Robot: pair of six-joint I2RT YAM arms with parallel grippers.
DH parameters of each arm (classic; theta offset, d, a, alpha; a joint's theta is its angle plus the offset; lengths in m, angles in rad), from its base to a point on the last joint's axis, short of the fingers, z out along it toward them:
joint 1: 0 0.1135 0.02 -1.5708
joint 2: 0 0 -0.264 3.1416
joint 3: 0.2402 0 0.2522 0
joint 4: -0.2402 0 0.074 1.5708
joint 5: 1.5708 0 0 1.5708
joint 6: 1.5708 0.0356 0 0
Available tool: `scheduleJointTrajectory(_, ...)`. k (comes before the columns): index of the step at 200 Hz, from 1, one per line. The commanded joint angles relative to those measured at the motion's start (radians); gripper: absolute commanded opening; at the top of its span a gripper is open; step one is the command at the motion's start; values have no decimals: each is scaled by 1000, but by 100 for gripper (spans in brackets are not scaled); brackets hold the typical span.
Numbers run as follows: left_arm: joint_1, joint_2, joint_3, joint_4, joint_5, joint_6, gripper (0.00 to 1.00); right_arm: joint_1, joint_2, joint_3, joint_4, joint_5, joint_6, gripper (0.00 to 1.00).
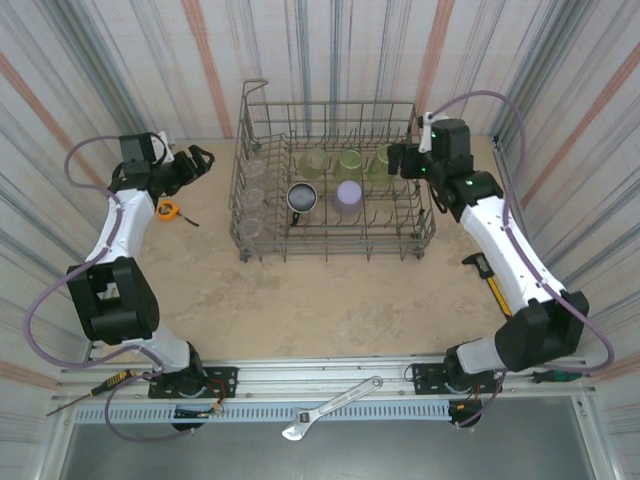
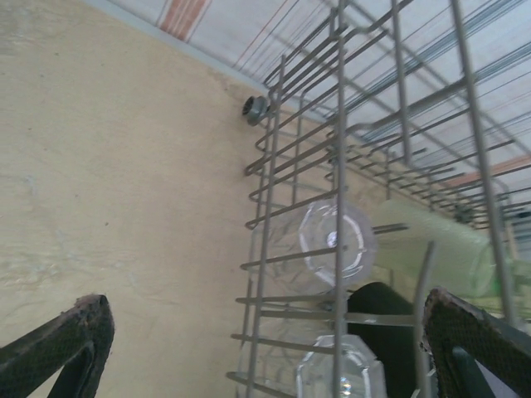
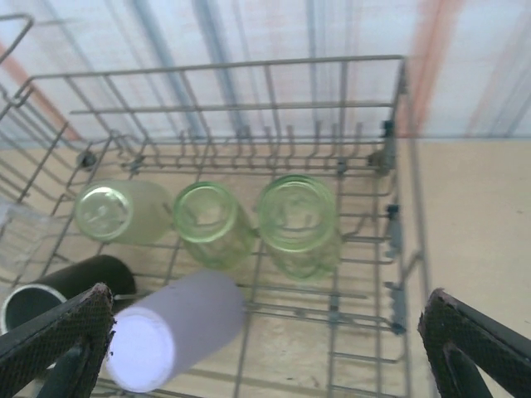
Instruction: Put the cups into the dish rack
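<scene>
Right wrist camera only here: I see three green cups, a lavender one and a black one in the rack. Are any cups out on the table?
Observer: From above I see no cup outside the rack. An orange tape measure lies on the table left of it.
Operator: Any clear cups in there?
Observer: Yes, clear cups sit in a row along the rack's left side.
Operator: And the left gripper?
Observer: The left gripper is open and empty, just outside the rack's left wall.
</scene>
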State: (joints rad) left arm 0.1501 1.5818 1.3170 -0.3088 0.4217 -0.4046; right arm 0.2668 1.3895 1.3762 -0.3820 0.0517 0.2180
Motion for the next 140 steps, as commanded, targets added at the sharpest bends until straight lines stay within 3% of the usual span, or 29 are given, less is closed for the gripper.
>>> scheduleJointTrajectory(1, -3, -80, -89, 41, -156, 42, 99, -52, -74, -69, 40, -29, 24, 99)
scheduleJointTrajectory(88, -65, -289, -443, 267, -510, 173, 99, -292, -281, -462, 226, 54, 79, 99)
scheduleJointTrajectory(140, -197, -276, -636, 495, -747, 303, 99, -324, -310, -648, 414, 180, 68, 99)
